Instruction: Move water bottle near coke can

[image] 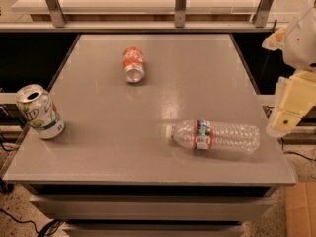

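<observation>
Lying near-right on the worktop (197, 73), well apart from the far coke can (133, 64), the water bottle (217, 136) could roll if the end effector (289, 110), off the right edge (apart or together, I cannot tell), strikes it off-centre.

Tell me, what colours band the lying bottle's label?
Orange-red, white and green, on the water bottle; camera view. The gripper hangs right of the table.
</observation>
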You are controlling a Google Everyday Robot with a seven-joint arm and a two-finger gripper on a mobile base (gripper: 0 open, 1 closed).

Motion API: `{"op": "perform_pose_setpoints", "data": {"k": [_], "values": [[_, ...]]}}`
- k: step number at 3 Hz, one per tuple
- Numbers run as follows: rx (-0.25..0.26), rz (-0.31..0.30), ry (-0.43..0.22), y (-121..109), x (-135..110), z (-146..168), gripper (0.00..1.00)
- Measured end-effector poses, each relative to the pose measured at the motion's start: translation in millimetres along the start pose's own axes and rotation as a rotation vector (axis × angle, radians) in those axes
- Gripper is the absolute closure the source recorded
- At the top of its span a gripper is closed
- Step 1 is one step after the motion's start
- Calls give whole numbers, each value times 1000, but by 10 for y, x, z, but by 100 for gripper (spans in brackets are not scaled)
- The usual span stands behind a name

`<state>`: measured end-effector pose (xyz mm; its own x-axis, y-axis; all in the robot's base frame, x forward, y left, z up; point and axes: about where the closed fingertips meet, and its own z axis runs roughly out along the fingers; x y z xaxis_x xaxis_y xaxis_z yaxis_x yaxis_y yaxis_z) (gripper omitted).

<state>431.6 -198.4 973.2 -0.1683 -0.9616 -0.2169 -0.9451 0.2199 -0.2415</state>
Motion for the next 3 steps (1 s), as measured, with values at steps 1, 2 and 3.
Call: {"op": "perform_pose_setpoints", "data": {"k": [1,2,3], "values": [[-26,-67,-12,165,-145,118,0],[-46,-120,-6,320,-227,297,0],[-67,-169,7,447,-313,546,0]]}}
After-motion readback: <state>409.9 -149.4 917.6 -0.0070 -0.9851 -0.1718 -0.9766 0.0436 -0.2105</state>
